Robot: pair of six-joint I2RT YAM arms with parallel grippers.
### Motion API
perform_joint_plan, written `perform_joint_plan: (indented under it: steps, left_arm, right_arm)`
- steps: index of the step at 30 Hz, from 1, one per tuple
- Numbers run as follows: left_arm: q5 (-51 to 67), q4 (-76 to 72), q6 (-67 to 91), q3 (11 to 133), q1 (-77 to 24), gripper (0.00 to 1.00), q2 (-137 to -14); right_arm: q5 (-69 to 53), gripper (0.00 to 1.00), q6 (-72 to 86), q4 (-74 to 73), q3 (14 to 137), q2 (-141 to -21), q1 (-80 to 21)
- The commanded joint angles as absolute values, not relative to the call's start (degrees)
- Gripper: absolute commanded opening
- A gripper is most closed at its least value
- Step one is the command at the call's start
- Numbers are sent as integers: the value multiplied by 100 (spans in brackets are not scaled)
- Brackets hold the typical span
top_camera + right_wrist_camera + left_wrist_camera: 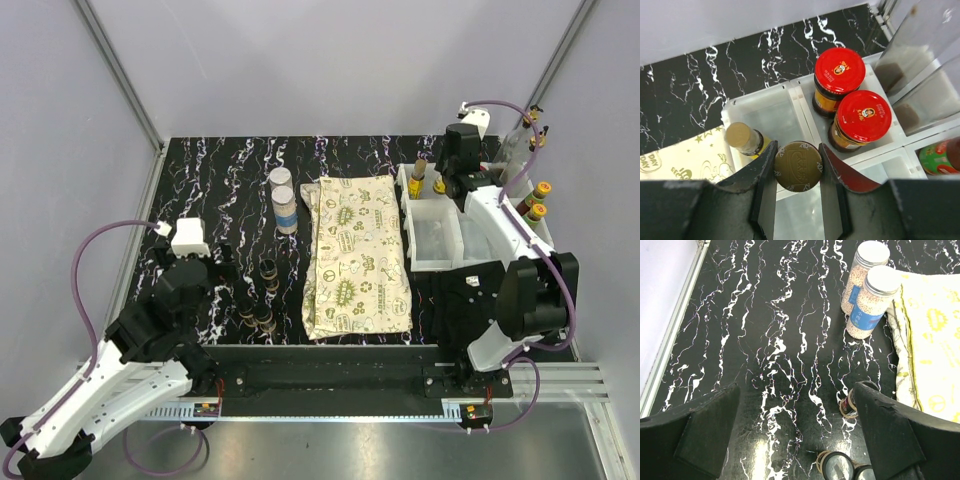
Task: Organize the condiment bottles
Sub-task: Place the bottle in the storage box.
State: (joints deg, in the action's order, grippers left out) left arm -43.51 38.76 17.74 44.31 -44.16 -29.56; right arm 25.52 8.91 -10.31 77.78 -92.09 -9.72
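Two red-capped jars (846,70) crowd the next compartment (805,92), so the right hand (798,170), clamped on a gold-capped bottle (799,162), should lower vertically; left hand (797,432) spread wide.

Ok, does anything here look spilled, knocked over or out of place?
Nothing stands out. The two white-capped jars stand upright beside the cloth, the two red-capped jars sit upright in one compartment of the bins, and the right gripper holds a gold-capped bottle over the bins. No spill shows.
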Motion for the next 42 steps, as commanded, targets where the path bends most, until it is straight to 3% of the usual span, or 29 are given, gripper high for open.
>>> perform_joint_plan:
  steps: [1, 27, 30, 34, 35, 37, 38, 42]
  left_arm:
    - [-4298, 3472, 1635, 4473, -4386, 99, -3120]
    - [-4219, 3463, 1582, 4447, -4254, 99, -3111]
    - [-4192, 3463, 1573, 4456, -4245, 99, -3138]
    - [-4157, 3463, 1591, 4465, -4236, 99, -3146]
    - [-4157, 3463, 1591, 4474, -4228, 99, -3146]
    - [-4131, 3463, 1591, 4465, -4219, 99, -3138]
    - [-4096, 3463, 1591, 4474, -4219, 99, -3112]
    - [-4025, 3472, 1564, 4447, -4210, 99, -3041]
  right_arm:
    - [2065, 0, 826, 158, 7813, -9447, -844]
    - [2399, 0, 826, -448, 8121, -10661, -800]
    - [2417, 5, 870, -509, 8095, -10644, -800]
    - [2391, 30, 905, -571, 8051, -10495, -800]
    - [2373, 46, 905, -589, 8042, -10442, -800]
    - [2321, 58, 914, -633, 8016, -10266, -800]
    - [2259, 69, 905, -729, 8016, -10187, -800]
    - [1891, 91, 923, -1010, 8051, -9406, -800]
